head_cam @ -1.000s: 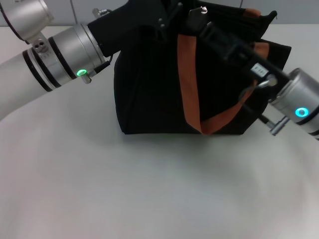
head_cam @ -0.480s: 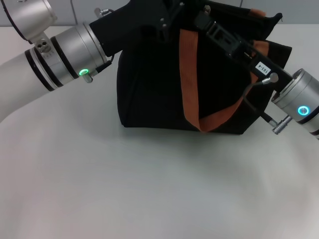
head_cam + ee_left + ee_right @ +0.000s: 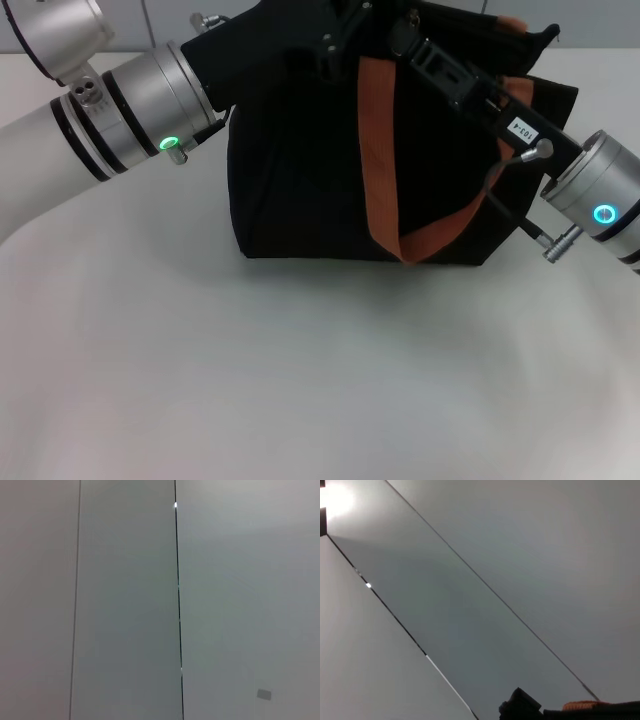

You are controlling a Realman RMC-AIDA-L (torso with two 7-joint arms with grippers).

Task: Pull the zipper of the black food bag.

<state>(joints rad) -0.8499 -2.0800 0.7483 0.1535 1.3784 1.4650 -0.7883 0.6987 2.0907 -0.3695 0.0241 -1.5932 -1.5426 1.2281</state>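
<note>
Because the black food bag is soft, brace it, pinch the hidden zipper tab; whether either gripper grips is unclear.

Lab bench, white table, panelled wall

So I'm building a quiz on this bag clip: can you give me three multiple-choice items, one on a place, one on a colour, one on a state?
1. Where do both arms reach?
A. the top of the boxy black fabric bag
B. the table in front of it
C. under it

2. What colour is the webbing strap down the bag's front?
A. blue
B. orange-brown
C. white

3. How does the bag sit?
A. upright on the white table
B. lifted off it
C. lying flat

Answers:
1 A, the left gripper and right gripper meet at its top edge.
2 B, it shows against the black.
3 A, its base rests on the surface.
</note>
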